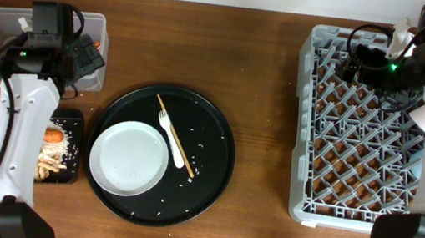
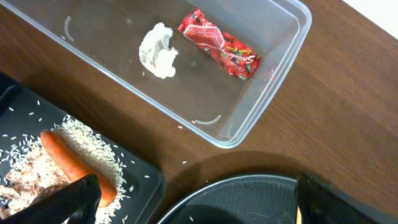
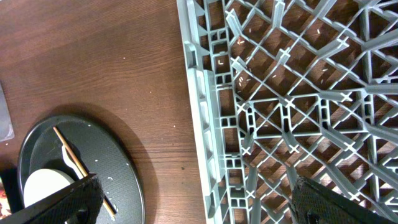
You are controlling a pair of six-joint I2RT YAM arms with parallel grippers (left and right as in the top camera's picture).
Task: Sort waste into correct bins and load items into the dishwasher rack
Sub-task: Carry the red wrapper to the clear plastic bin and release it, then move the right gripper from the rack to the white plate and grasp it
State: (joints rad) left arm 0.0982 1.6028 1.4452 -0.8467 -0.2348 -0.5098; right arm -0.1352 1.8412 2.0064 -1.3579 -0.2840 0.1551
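Note:
The clear tub holds a crumpled white tissue and a red wrapper. My left gripper hangs open above the tub's near end, nothing between its fingers. Beside the tub, the flat black tray carries rice and a carrot. A pale plate, white fork and one chopstick lie on the round black tray. My right gripper is open over the left edge of the grey rack, holding nothing.
Loose rice grains speckle the round black tray. Bare brown table runs between that tray and the rack. The left arm's white link crosses over the flat black tray in the overhead view.

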